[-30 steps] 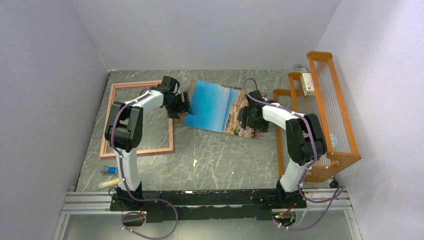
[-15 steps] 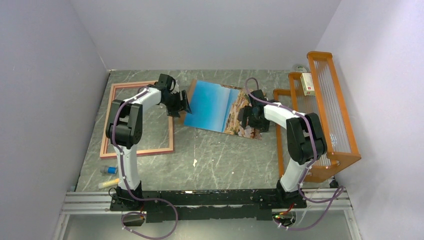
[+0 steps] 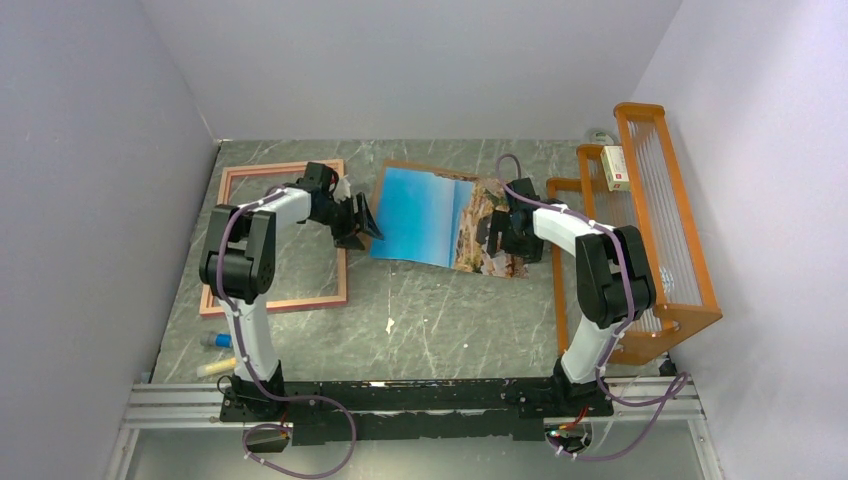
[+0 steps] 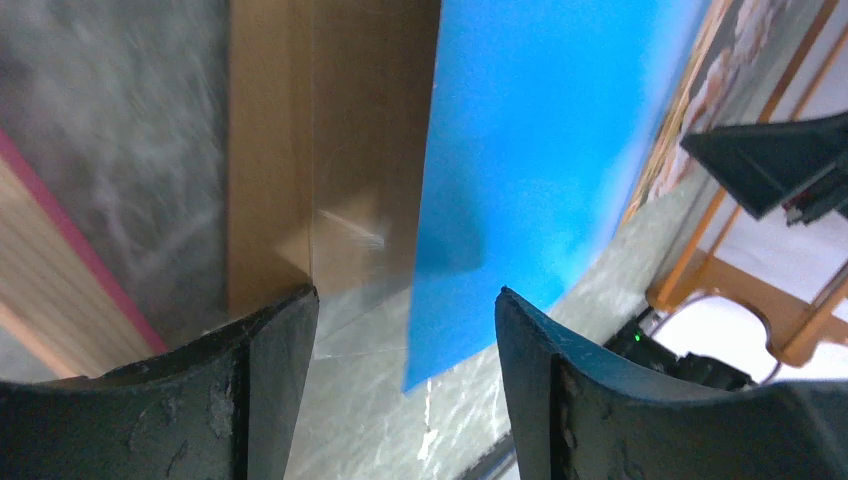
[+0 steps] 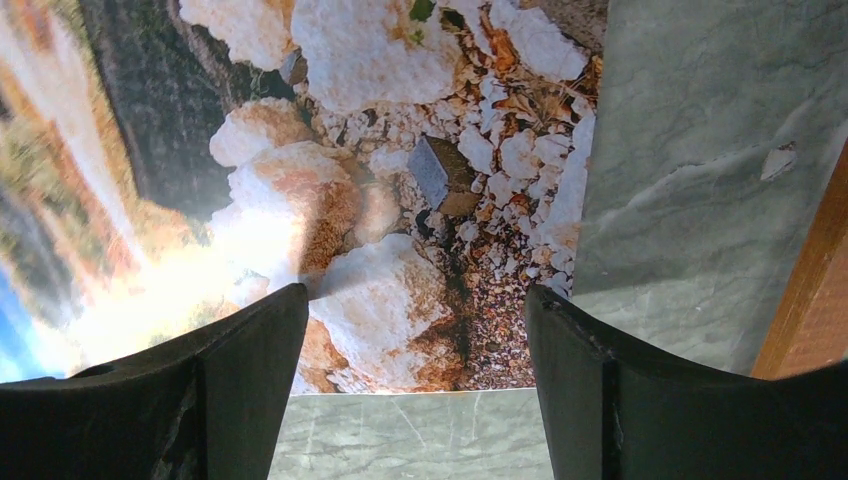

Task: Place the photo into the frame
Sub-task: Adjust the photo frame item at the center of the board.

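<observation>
Over the last second the left claw (image 3: 364, 222) has moved slightly towards the base rail. The photo (image 3: 420, 215) has hardly shifted, and its blue edge lies about as far from the frame (image 3: 290, 300) as before. The right claw (image 3: 506, 240) has hardly moved.

The grey marbled worktop (image 3: 440, 310) carries everything. The orange rack (image 3: 680, 250) stands just to the right of the right claw. The frame lies flat to the left of the left claw, with its right rail passing under that arm. In the left wrist view its pink edge shows at the claw's lower left.

The photo lies between the two claws, picture side up. Its blue end is just ahead of the left claw and its rocky end is under the right claw. A brown backing board (image 4: 340, 130) sits beneath the blue end, ahead of the left claw's left finger.

The right claw is spread wide and grips nothing; the left claw is partly shut. Whether either one touches the photo cannot be told.
</observation>
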### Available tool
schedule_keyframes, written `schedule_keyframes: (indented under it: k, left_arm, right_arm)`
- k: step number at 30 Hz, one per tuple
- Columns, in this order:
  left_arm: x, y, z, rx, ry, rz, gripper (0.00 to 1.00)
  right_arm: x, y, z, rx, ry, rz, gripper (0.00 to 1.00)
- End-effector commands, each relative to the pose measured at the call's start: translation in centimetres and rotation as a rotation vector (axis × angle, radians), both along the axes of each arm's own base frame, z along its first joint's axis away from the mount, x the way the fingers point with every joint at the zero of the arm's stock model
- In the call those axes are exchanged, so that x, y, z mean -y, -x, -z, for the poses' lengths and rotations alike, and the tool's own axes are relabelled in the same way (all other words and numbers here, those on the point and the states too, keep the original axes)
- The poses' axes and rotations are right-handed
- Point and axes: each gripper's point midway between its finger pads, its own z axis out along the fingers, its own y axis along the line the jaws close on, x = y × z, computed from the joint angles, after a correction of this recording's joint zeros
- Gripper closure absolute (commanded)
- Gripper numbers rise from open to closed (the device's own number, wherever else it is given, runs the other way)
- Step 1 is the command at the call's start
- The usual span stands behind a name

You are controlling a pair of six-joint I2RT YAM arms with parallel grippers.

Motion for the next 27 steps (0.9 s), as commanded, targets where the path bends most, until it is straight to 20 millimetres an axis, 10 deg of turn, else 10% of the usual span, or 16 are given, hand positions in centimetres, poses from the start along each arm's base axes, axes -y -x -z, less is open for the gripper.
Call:
schedule_keyframes:
  k: [1,18,27]
  left_arm:
    - [3.4,5.7,-2.1,-0.132,0.153,0.094,0.30]
    - [-0.5,10.5,-0.7,-0.100,-0.074,-0.047,0.21]
    - [-0.3,9.9,-0.3,-0.081,-0.052,-0.116,0.17]
  right_arm:
    - [-2.5,1.0,2.0,-0.056,-0.102,-0.029,0.19]
    - [1.8,-3.3,-4.3,0.181,0.156,0.044,0.16]
    - [-5.5,-0.6,-6.5,0.274,-0.234,0.019,0.17]
